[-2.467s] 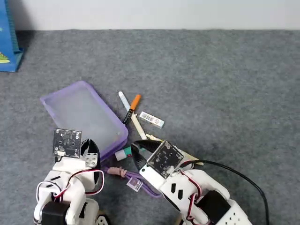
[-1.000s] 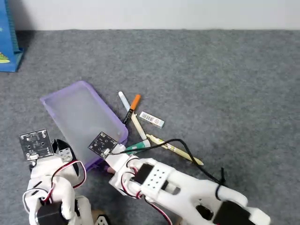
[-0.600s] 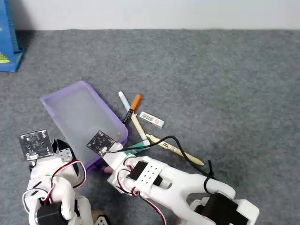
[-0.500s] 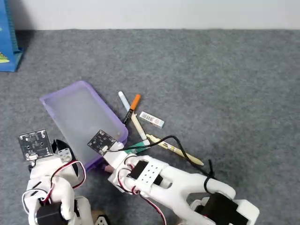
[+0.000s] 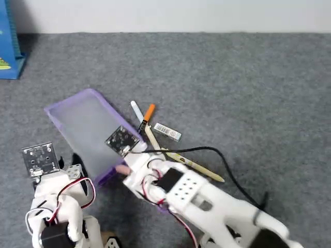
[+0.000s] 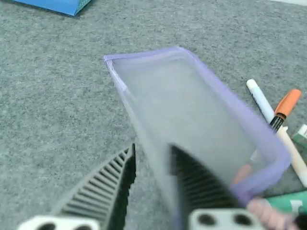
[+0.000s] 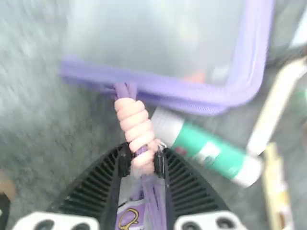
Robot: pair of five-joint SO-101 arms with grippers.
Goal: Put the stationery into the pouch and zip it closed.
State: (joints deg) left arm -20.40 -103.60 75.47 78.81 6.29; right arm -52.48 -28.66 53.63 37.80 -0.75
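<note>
The translucent purple pouch (image 5: 88, 126) lies flat at the left of the grey mat. My right gripper (image 7: 141, 154) is shut on the pink coiled zip pull (image 7: 135, 125) at the pouch's near edge (image 7: 158, 91); that pull also appears in the high view (image 5: 122, 169). A green and white glue stick (image 7: 206, 148) lies just beside it. My left gripper (image 6: 152, 153) is open at the pouch's other long edge (image 6: 144, 129), which runs between its fingers. A white pen (image 5: 136, 110), an orange marker (image 5: 147, 117), an eraser (image 5: 166, 132), a cream pen (image 5: 152, 138) and a yellow pen (image 5: 194, 165) lie outside the pouch.
A blue box (image 5: 9, 41) stands at the far left edge. A black cable (image 5: 207, 152) from the right arm loops over the yellow pen. A white wall runs along the mat's far edge.
The right arm has swung over from the right, taken the pink pull, and now shifted with it up along the pouch's edge. The left arm moved left early on, then stayed.
</note>
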